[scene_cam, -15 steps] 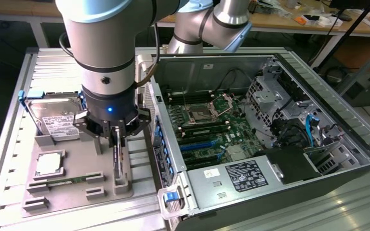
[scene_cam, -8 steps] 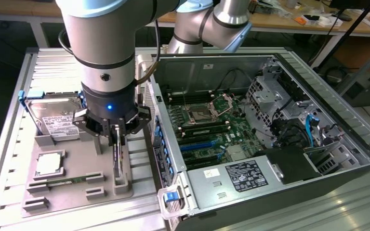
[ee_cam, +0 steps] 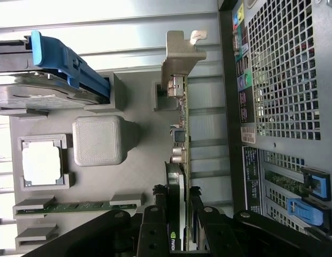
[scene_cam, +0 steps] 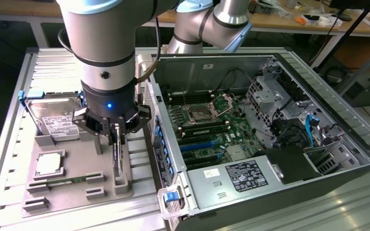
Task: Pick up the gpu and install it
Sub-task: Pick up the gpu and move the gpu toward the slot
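Your end effector [ee_cam: 176,202] is clenched on the gpu [ee_cam: 180,128]; card upright on edge in the gray tray [ee_cam: 139,171] beneath it; open computer case [ee_cam: 284,80] just beside it.

The scene is overlooked steeply from above at moderate range, with the grey tray [scene_cam: 75,166] at the exterior view's left and the open computer case [scene_cam: 204,67] at the exterior view's right, whereas the same tray, case wall and gpu [ee_cam: 183,128] are seen closely from the wrist, past the gripper [ee_cam: 178,211].
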Controlling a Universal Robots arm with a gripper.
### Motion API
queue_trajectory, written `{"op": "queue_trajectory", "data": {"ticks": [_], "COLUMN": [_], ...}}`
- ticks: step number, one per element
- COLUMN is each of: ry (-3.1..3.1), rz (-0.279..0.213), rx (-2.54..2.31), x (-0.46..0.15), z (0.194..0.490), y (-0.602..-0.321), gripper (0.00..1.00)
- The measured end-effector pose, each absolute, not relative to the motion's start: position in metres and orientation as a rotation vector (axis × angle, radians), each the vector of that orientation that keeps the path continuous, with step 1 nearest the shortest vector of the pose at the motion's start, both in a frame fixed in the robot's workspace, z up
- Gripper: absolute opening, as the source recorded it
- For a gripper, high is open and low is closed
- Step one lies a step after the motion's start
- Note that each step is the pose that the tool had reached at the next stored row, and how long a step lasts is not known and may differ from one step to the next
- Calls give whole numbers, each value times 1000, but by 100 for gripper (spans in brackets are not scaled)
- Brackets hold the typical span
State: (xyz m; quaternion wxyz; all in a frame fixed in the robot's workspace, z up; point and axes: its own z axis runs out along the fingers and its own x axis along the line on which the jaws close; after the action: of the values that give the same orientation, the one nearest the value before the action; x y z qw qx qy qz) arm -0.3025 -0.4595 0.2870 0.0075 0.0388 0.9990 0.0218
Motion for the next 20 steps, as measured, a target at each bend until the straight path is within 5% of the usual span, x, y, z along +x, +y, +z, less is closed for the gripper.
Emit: {"op": "queue_trajectory", "data": {"ticks": [20], "ry": [3123], "rz": [68], "rx": [122], "x": [-302], "z": [293], "y": [-460], "gripper": [27]}}
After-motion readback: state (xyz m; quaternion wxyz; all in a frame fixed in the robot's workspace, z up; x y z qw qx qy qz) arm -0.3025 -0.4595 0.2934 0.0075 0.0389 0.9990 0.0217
